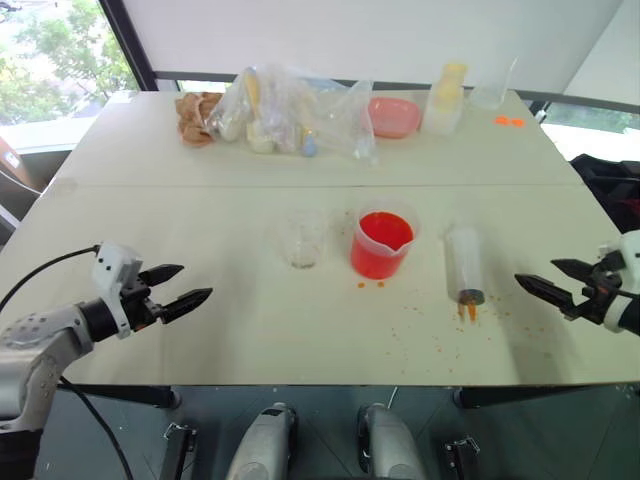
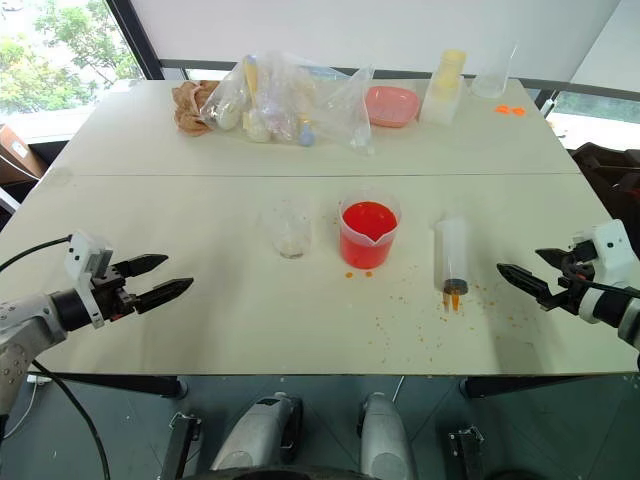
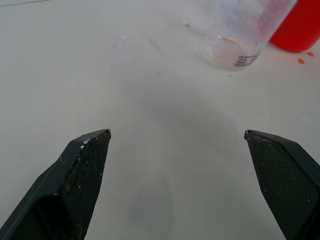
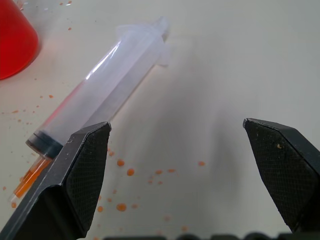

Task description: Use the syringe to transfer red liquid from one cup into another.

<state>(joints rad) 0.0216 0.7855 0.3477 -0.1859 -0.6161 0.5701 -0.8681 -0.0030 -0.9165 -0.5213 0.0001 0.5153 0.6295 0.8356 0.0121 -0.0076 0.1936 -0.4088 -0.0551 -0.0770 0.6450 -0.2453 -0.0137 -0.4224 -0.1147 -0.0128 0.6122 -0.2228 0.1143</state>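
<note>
Syringe [image 1: 464,262] unused on desk [image 1: 250,330]; beaker [image 1: 381,245] full, small cup [image 1: 302,240] nearly empty; my left tool [image 1: 186,285] and right tool [image 1: 541,279] released, nothing transferred

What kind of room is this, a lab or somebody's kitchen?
Probably a test room or workshop, not a kitchen: a plain white table by big windows, with a spouted beaker of red liquid and a large syringe lying among orange splashes.
</note>
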